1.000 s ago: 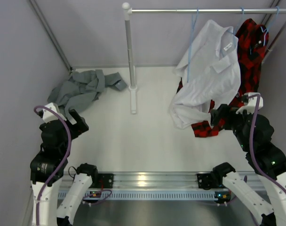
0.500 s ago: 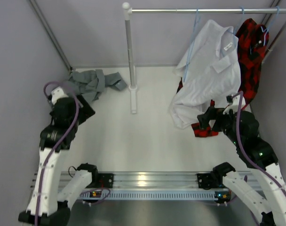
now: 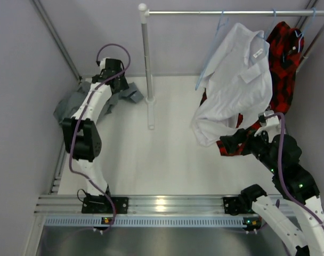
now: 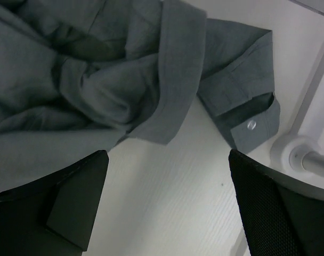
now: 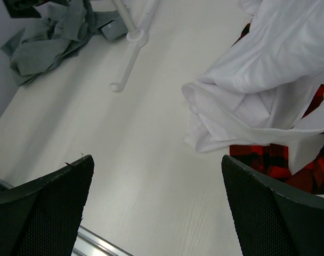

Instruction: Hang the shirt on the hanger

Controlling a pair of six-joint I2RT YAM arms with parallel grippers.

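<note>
The grey shirt (image 3: 71,104) lies crumpled on the table at the back left. In the left wrist view its folds (image 4: 98,80) and a buttoned cuff (image 4: 242,106) fill the upper frame. My left gripper (image 3: 118,85) hovers just over the shirt's right part, open and empty (image 4: 167,208). The light-blue wire hanger (image 3: 209,55) hangs from the rail beside the white shirt, tilted to the left. My right gripper (image 3: 226,145) is open and empty (image 5: 156,208), low by the hem of the hanging clothes.
A white shirt (image 3: 236,80) and a red-and-black plaid shirt (image 3: 282,58) hang from the rail (image 3: 231,12) at the back right. The rack's post (image 3: 147,69) and foot (image 4: 300,154) stand just right of the grey shirt. Grey walls close both sides.
My left arm has swung from the near left out to the back, over the grey shirt. My right gripper has shifted slightly left. The hanger's lower end has swung left.
</note>
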